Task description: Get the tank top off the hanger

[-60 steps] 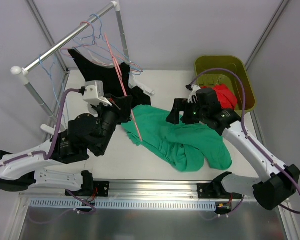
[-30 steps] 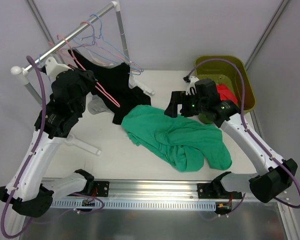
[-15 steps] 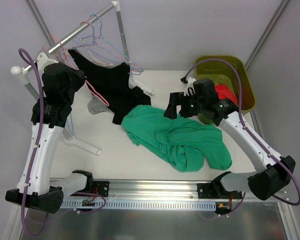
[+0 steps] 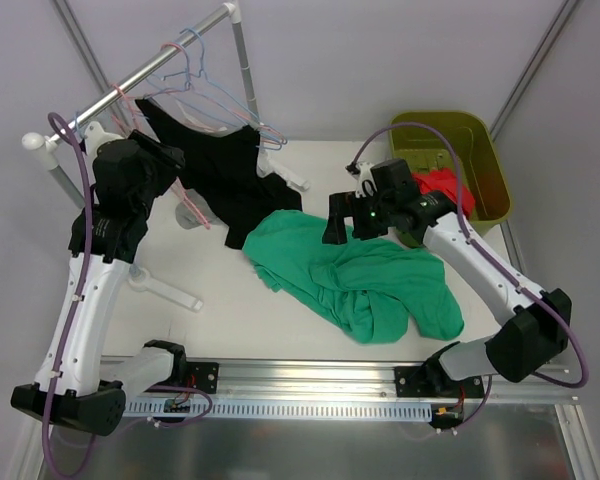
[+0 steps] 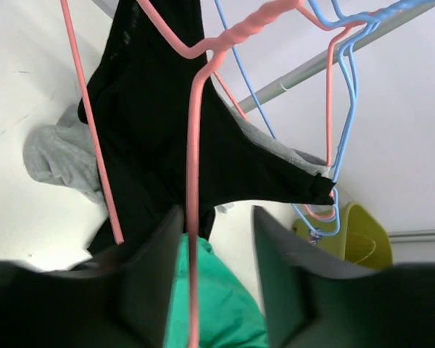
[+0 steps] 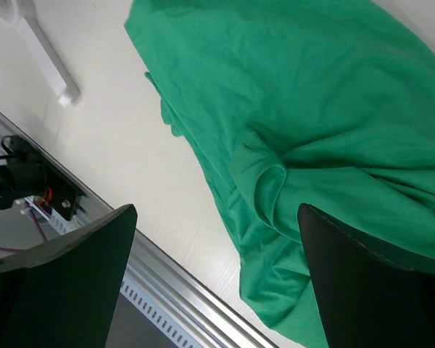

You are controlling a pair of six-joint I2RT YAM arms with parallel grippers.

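Folds of a crumpled green garment (image 4: 365, 285) are lying across the white worktop (image 4: 240, 320), nearest the arm bases. Just beyond them the right gripper (image 4: 345, 225) is hovering over the garment's far edge, its fingers (image 6: 80, 261) spreading wide and holding nothing, with green cloth filling part of the gap between them in the right wrist view. On the left, the raised left gripper (image 4: 175, 165) is reaching toward the clothes rack; its fingers (image 5: 156, 275) are standing apart at a narrow gap, and the wire of a pink hanger (image 5: 194, 145) is running down between them, close to one finger but not pinched. The black tank top (image 4: 225, 175) is hanging on another hanger and off the rack rail (image 4: 140, 75), its lower end trailing down to the worktop beside the green garment. A grey cloth (image 4: 190, 213) is sitting just beside it. Light blue hangers (image 4: 205, 95) are dangling from the rail behind. At the far right, an olive bin (image 4: 480, 135) is holding a red cloth (image 4: 450, 185).
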